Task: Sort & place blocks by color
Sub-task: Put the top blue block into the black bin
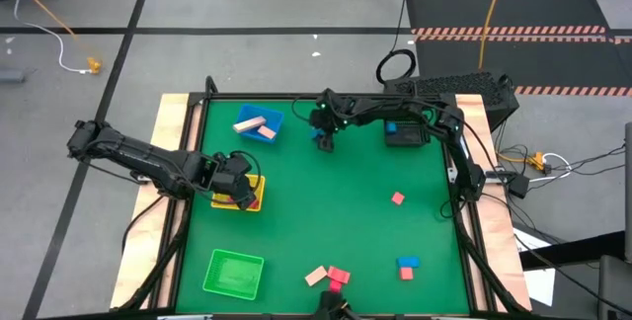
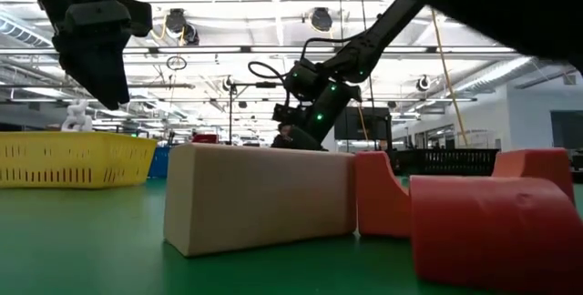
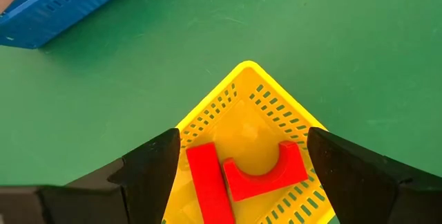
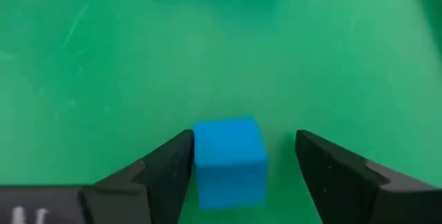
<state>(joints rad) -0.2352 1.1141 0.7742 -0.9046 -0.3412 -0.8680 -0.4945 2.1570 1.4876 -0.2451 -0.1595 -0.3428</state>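
Right gripper [image 4: 242, 165] spread around blue cube [image 4: 230, 160] near blue tray [image 1: 260, 124], one finger touching, not clamped, left gripper [image 3: 242, 175] released over yellow tray [image 3: 242, 86] holding red blocks [image 3: 235, 175], clear mat around

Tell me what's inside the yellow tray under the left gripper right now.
The left wrist view shows two red blocks in the yellow tray: a straight bar and an arch-shaped piece. The open left gripper hangs above; its fingers cover the tray's sides, so more could be hidden.

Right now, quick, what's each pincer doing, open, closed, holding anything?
Left pincer: open, empty, above the yellow tray.
Right pincer: open around the blue cube, not yet gripping it.
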